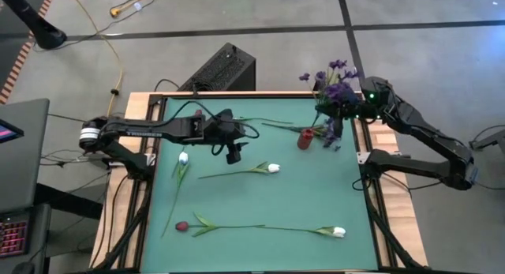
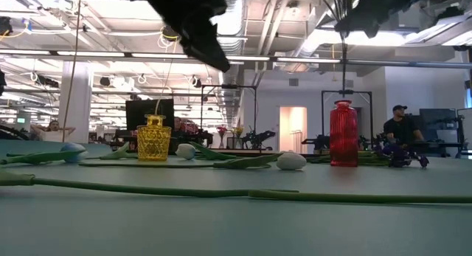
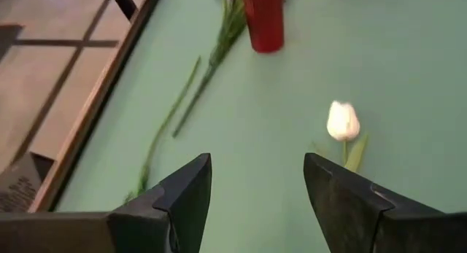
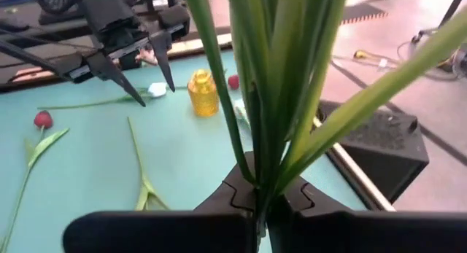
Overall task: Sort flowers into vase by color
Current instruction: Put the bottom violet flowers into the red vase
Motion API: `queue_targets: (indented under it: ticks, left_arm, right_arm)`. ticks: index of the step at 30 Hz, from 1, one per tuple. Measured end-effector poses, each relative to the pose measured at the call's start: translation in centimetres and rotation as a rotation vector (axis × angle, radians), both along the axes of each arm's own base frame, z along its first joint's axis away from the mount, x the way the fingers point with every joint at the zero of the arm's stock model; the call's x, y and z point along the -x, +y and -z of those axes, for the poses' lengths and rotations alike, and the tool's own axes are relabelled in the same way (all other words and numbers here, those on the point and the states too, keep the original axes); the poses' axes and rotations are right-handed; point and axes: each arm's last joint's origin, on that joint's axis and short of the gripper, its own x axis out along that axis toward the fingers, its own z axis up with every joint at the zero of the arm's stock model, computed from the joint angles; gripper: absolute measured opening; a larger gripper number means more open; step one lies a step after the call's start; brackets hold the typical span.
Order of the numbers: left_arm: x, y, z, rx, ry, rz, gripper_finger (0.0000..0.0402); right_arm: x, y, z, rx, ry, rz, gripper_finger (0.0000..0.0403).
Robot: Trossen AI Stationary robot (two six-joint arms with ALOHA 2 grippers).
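High view: left end effector hangs over the left-centre of the green table, fingers parted and holding nothing; the left wrist view confirms the gap, with bare mat between the dark fingers. Right end effector sits at the table's far right corner, clamped on the green stems of the purple flower spray, which it holds above the red vase; the right wrist view shows those stems pinched tight between its fingers. Another purple sprig lies on the table just beside the red vase. Loose on the table: a white tulip near centre, a second white tulip at near right, a pale tulip at left, and a dark red tulip at near left. Low view: yellow vase stands upright, well apart from the red vase.
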Motion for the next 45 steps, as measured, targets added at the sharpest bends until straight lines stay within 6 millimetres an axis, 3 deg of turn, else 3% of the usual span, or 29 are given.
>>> queue_targets:
  ticks: [10,18,28,45]
  left_arm:
    - [5.0,-0.8,1.4,0.027,-0.279,-0.037,0.0207]
    - [7.7,-1.2,2.2,0.028,-0.365,-0.038,0.0207]
    - [8.2,-1.4,3.2,0.052,-0.367,-0.025,0.0207]
    - [8.1,-1.7,3.2,0.063,-0.369,-0.004,0.0207]
  right_arm:
    - [-0.1,0.0,0.1,-0.006,0.009,-0.001,0.0037]
    - [-0.6,-0.4,0.5,-0.021,0.026,0.000,0.0036]
    - [-1.5,-1.2,3.6,-0.030,0.021,0.009,0.0036]
    - [-1.6,-1.4,9.0,-0.106,0.068,0.032,0.0040]
